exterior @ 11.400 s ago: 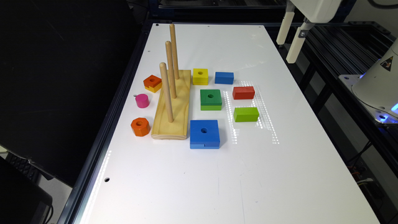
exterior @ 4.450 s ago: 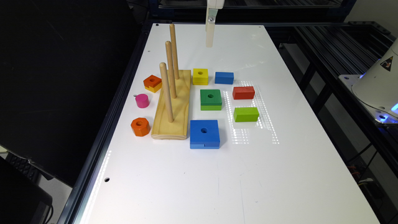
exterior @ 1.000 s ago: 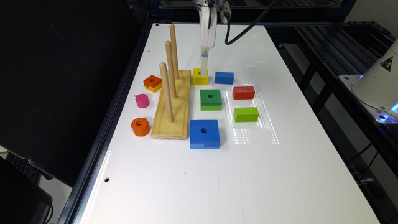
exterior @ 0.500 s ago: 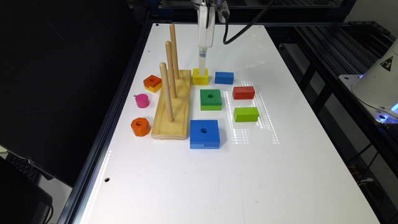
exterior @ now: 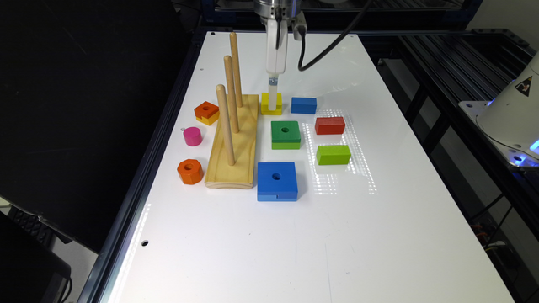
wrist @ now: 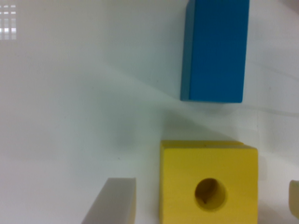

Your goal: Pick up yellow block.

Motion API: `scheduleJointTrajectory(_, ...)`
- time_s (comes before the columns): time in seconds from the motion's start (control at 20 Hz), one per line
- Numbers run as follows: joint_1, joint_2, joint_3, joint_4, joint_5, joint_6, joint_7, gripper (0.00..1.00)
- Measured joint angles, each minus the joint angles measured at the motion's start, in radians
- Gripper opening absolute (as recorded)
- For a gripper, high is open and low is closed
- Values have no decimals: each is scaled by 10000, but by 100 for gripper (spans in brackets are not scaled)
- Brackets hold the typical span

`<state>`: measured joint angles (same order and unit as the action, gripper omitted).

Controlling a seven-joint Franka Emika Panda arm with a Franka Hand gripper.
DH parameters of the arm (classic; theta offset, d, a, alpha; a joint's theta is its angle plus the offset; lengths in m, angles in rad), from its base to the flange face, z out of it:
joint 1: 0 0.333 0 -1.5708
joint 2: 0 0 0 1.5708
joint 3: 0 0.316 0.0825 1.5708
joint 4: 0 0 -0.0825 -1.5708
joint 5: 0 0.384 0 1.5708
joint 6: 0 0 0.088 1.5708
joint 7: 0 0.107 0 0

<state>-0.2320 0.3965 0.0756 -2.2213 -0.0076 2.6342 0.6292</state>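
here we see the gripper (exterior: 273,99) lowered right at the yellow block (exterior: 269,106), which sits flat on the white table (exterior: 261,244) just beside the far end of the peg board (exterior: 236,143), on the exterior view's right of it. a small blue block (exterior: 303,105) lies near the yellow one on its other side.

from the wrist camera, the yellow block (wrist: 209,185) shows its round hole on top. one grey finger (wrist: 112,201) stands off one side of it with a gap of bare table between them, and the edge of the other finger (wrist: 294,198) shows just past the opposite side. so the fingers stand spread, straddling the block without touching it. the blue block (wrist: 216,49) lies apart from the yellow one.

nearer the camera in the exterior view we see a green holed square (exterior: 286,134), a red block (exterior: 329,125), a lime block (exterior: 333,154) and a big blue holed square (exterior: 277,181).
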Motion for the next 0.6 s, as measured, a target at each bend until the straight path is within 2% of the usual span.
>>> scheduleJointTrajectory(0.25, -9, 29, -70, 10, -11, -11, -3, 100)
scheduleJointTrajectory(0.6, -11, 56, -84, -2, -11, -9, -3, 100)
